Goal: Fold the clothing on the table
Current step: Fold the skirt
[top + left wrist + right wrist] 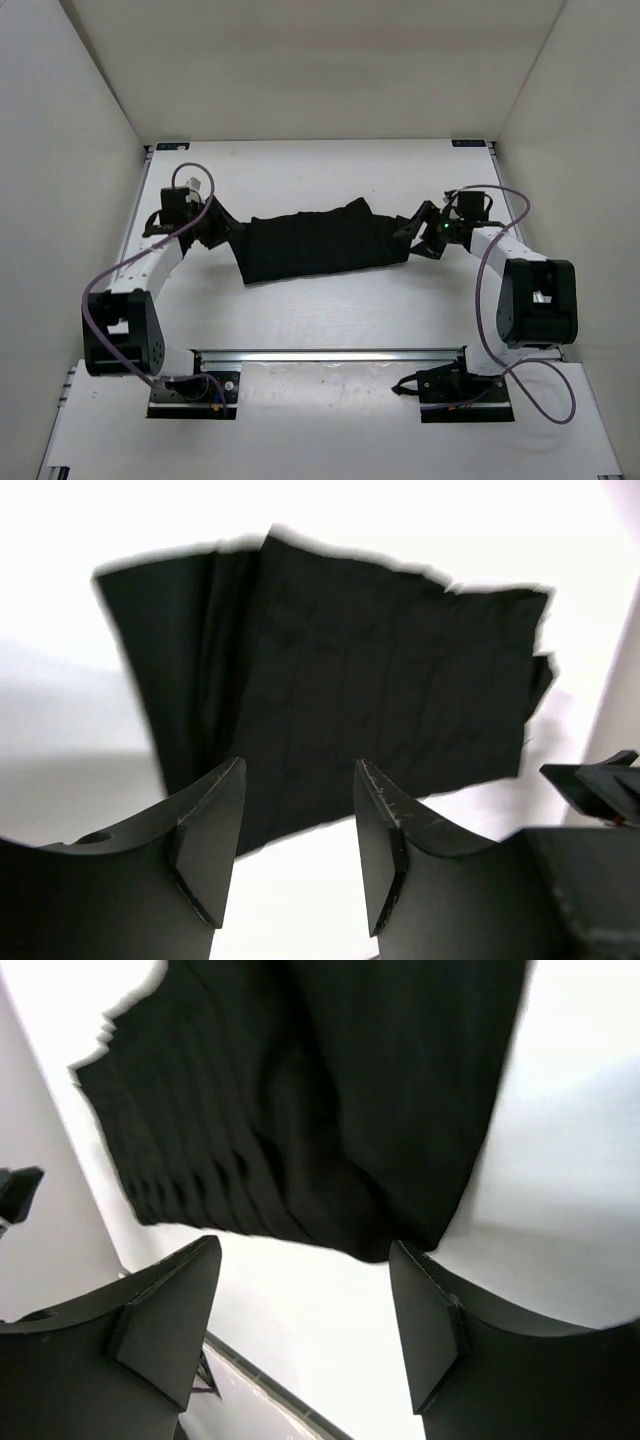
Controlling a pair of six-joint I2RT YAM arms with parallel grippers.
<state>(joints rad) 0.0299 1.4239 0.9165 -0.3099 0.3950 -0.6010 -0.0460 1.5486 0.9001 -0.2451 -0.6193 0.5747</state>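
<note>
Clothing (380, 680), edges blurred, lies on table (300, 310) between left pincer (220, 231) and right pincer (406, 232), both released.

Clothing (310, 240) laid flat between two claws on the white desk (330, 320)
The black fabric spreads as a wide, creased band across the desk's middle, narrowing at its right end. The left claw (224, 233) is at its left end, the right claw (405, 229) at its right end; whether either touches it cannot be told.
</note>
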